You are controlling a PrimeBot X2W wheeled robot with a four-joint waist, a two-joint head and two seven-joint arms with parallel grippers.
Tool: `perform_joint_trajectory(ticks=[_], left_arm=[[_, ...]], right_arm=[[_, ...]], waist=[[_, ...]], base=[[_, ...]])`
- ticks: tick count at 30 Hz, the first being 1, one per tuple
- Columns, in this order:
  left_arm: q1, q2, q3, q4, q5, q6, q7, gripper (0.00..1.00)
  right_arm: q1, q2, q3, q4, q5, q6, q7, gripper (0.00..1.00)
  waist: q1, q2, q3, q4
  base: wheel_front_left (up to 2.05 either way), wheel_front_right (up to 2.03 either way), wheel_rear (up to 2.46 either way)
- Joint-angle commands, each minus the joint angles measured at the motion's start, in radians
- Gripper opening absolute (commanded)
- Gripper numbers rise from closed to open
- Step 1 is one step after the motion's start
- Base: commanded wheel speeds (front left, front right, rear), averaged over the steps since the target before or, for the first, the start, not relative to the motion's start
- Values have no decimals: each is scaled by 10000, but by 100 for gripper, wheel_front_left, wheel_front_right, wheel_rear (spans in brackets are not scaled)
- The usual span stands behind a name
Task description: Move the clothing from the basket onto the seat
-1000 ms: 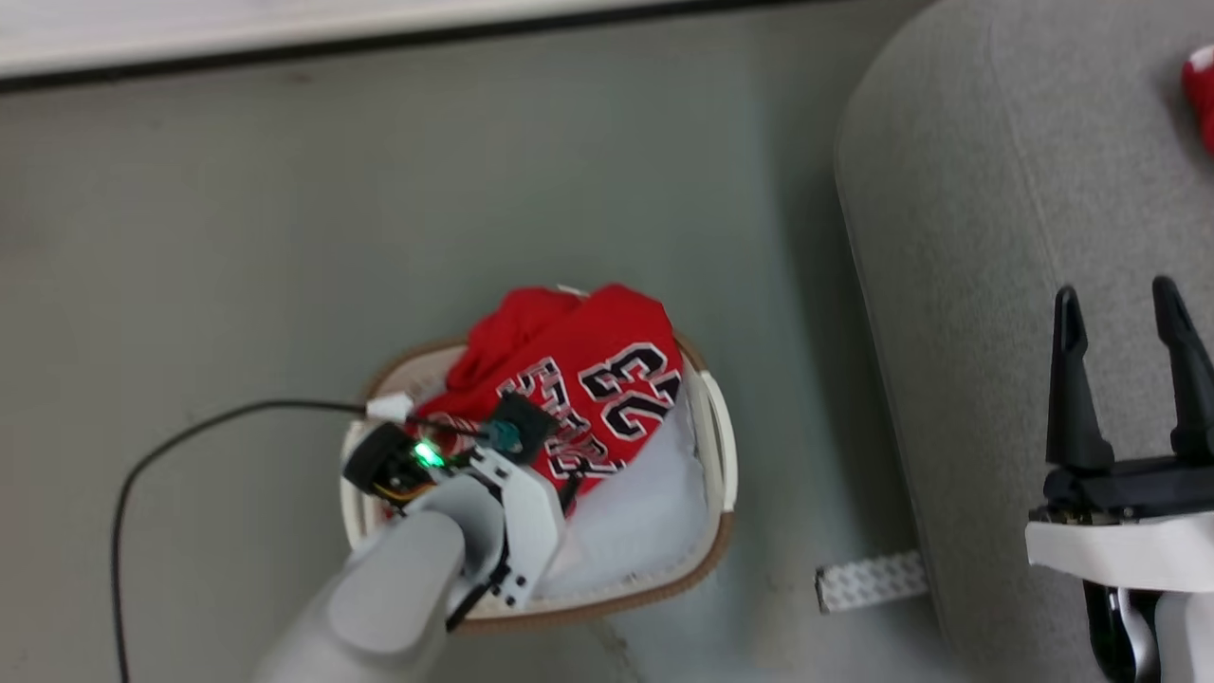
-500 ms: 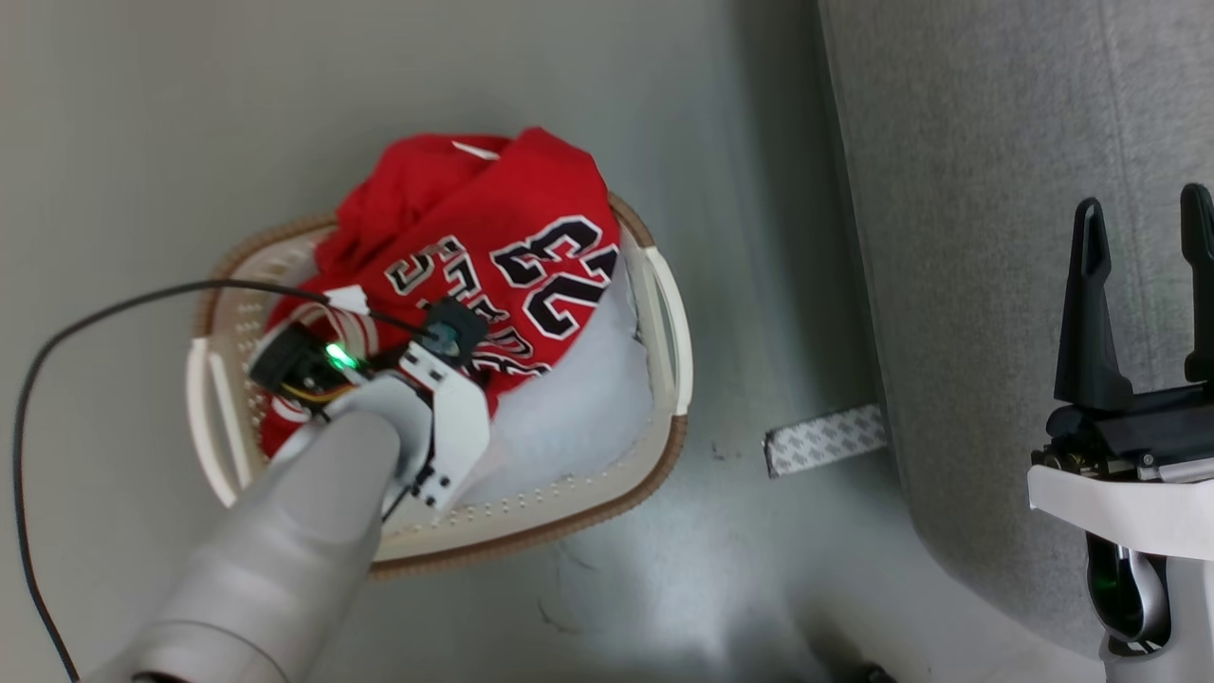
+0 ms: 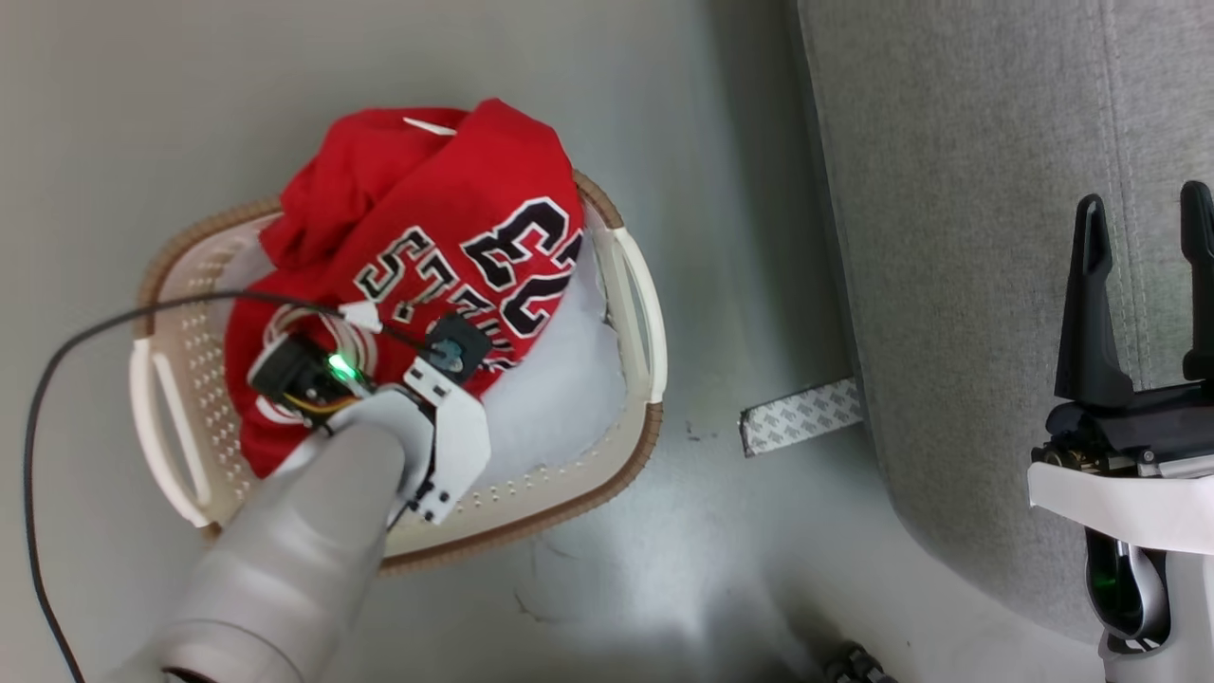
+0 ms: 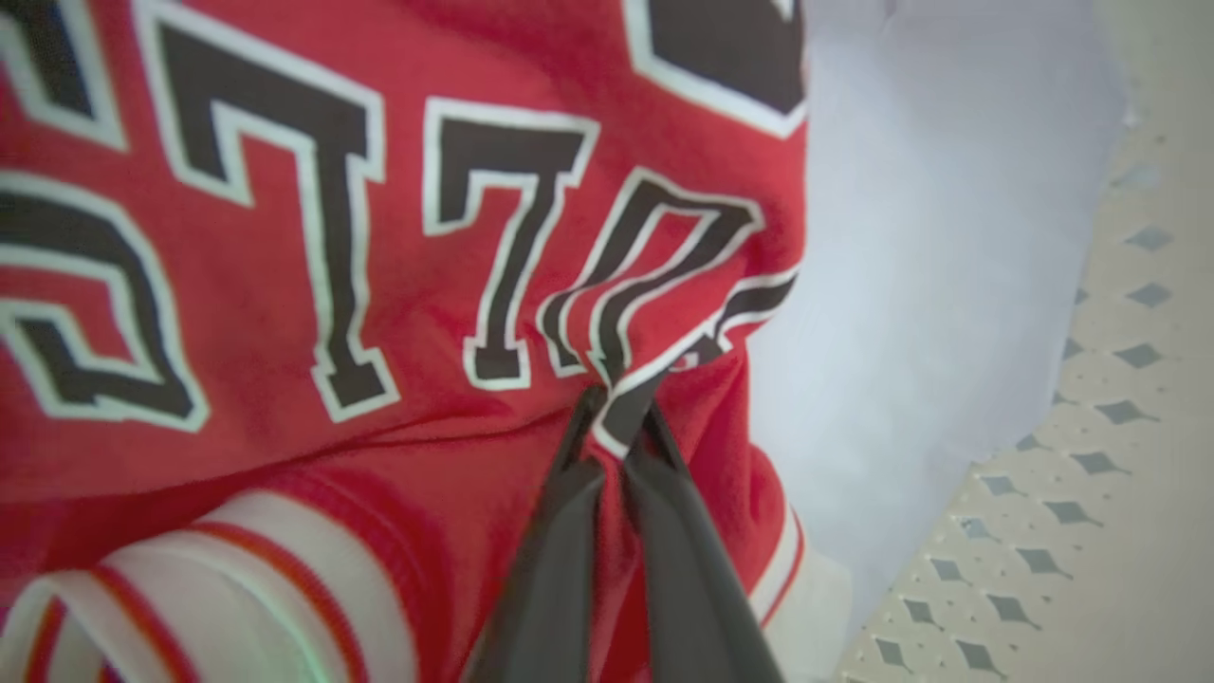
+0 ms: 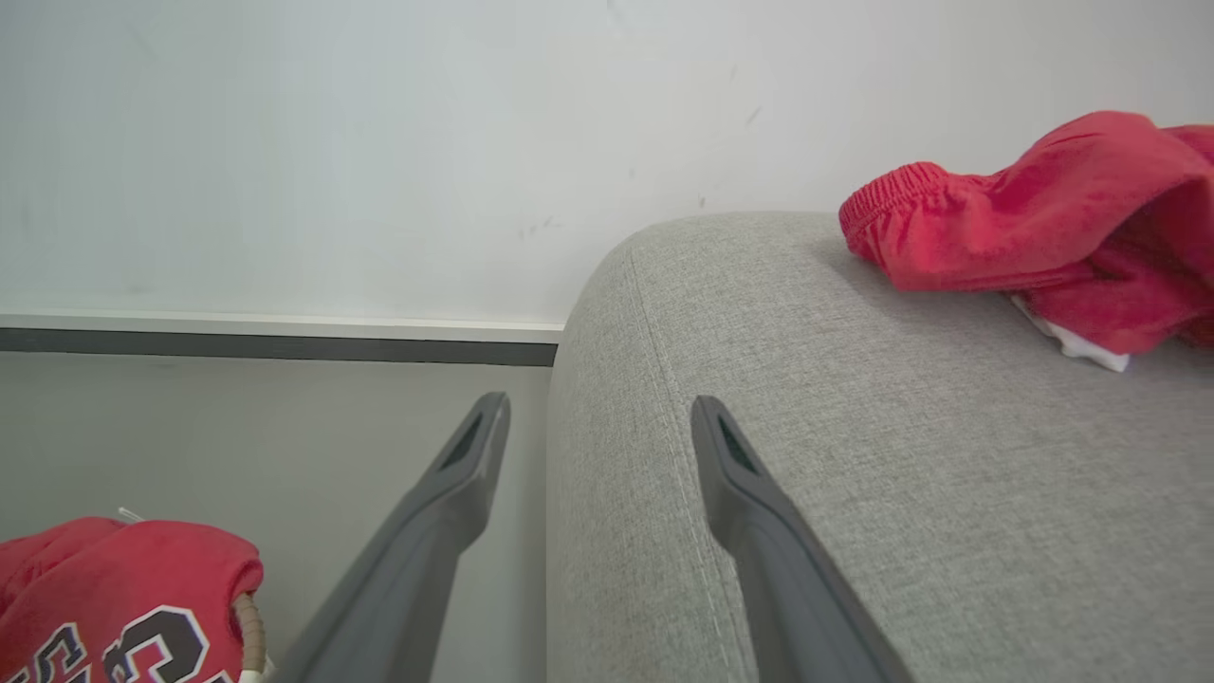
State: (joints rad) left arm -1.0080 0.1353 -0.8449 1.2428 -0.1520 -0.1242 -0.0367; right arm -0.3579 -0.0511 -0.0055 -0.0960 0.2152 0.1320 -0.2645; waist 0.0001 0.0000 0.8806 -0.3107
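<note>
The red jersey (image 3: 427, 218) with black number 23 is heaped in the white basket (image 3: 631, 285), hanging over its far rim. My left arm reaches down into the basket. My left gripper (image 4: 616, 408) is shut on a fold of the jersey (image 4: 285, 285) at its lettering. A pale pad (image 4: 929, 237) lies under the jersey. My right gripper (image 3: 1143, 218) is open and holds nothing above the grey seat (image 3: 948, 190). Its fingers are well inside the seat's edge (image 5: 599, 417). Another red garment (image 5: 1043, 228) lies on the seat (image 5: 854, 427).
The basket stands on a grey floor, left of the seat. A strip of patterned tape (image 3: 801, 417) lies on the floor between them. A black cable (image 3: 95, 327) loops from my left wrist over the basket's left side. A white wall with a dark baseboard (image 5: 275, 343) is behind.
The head camera has tilted down and swung, so the basket sits higher and further left in the picture. My left gripper has come down onto the jersey and closed. The right gripper stays open.
</note>
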Motion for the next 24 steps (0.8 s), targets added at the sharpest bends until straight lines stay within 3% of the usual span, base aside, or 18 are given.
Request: perform_joint_trajectory(ticks=[1,12,24], left_arm=[[233,-83,81,46,-326,-54,-255,0],[1444,-583,614,-282,-1451,-56,-2034,0],[2919,-822,1028,-2677,-2425,53,-2279,0]], right_arm=[[61,8,-73,94,-26,-25,1,100],[912,-3,-648,834,-519,-25,1,100],[2674,-4,-1170,1690,-1022,-25,1,100]], waist=[[-1,0,-341,204],[-1,0,-3261,1703],[-1,0,-6656,3132]], base=[[0,0,0],[0,0,0],[0,0,0]])
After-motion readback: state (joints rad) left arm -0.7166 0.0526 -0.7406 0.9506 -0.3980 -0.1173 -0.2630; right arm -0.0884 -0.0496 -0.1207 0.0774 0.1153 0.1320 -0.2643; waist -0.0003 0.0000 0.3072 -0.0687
